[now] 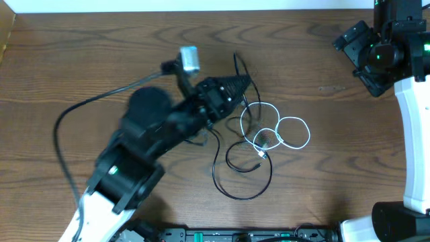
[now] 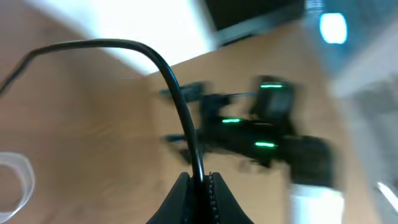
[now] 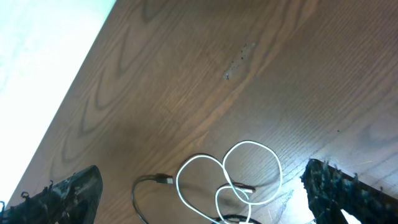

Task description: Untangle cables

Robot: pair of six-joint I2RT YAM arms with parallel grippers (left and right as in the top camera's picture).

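Observation:
A thin black cable (image 1: 232, 171) lies in loops at the table's middle, crossed with a shorter white cable (image 1: 290, 134) coiled in small loops. My left gripper (image 1: 243, 83) is shut on the black cable near one end; in the left wrist view the black cable (image 2: 168, 74) arcs up out of the closed jaws (image 2: 200, 183). My right gripper (image 1: 355, 57) is open and empty at the far right, away from the cables. Its view looks down on the white loops (image 3: 249, 171) and a black cable's plug (image 3: 163, 180) between its fingers (image 3: 205, 199).
The wooden table (image 1: 101, 60) carries only the cables. The left arm's own thick black cable (image 1: 74, 111) arcs over the table's left part. The right arm's white base (image 1: 413, 134) stands along the right edge.

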